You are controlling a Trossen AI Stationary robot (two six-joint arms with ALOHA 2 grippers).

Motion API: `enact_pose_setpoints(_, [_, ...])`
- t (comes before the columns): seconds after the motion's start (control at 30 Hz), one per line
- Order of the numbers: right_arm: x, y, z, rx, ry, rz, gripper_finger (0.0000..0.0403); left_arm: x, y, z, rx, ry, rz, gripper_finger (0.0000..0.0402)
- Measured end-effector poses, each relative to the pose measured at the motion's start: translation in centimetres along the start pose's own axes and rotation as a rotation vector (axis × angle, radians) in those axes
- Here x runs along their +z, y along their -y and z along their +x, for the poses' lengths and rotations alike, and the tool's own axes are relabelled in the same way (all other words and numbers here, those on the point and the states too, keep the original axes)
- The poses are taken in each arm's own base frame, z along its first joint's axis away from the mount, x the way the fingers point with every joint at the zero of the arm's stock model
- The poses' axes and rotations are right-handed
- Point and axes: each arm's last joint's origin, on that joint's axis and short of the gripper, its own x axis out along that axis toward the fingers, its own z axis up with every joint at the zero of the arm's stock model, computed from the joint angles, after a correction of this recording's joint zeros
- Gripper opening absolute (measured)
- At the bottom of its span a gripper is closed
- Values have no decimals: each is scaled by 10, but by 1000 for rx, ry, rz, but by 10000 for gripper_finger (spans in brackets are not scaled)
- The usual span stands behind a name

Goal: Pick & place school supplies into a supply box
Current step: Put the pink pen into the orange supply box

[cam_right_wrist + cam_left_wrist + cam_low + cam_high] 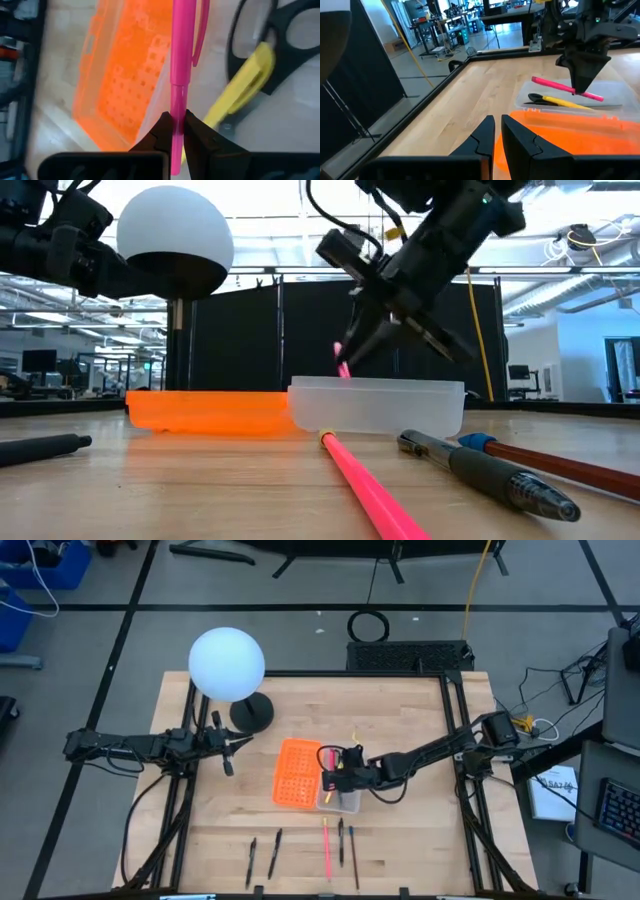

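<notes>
**Pink pen held over clear tray: drop risk**

I see the right tool [174, 131] clamped near one end of the pink pen [183, 60], above the clear tray [378, 406] of the supply box [318, 776]. Held so far off-centre, the pen may pivot on release and land across the rim or on the orange half [297, 774]. Black-handled scissors [272, 45] and a yellow pen [239, 93] already lie in the tray. Five supplies wait on the near table [400, 850]. The left tool [497, 136] idles at the far left, fingers almost together.
</notes>
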Motion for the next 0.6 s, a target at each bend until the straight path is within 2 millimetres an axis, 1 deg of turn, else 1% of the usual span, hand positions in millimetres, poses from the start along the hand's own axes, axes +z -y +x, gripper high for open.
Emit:
enact_pose_setpoints(0.07, [0,2,2,19,2,13,17,0,0,0,0,1,-1,42])
enact_pose_setpoints(0.33, [-1,19,6,-36,-24,93,17,1,0,0,1,8,-6,42])
enact_pose_setpoints(0.6, [-1,16,6,-14,-46,103,17,1,0,0,1,8,-6,42])
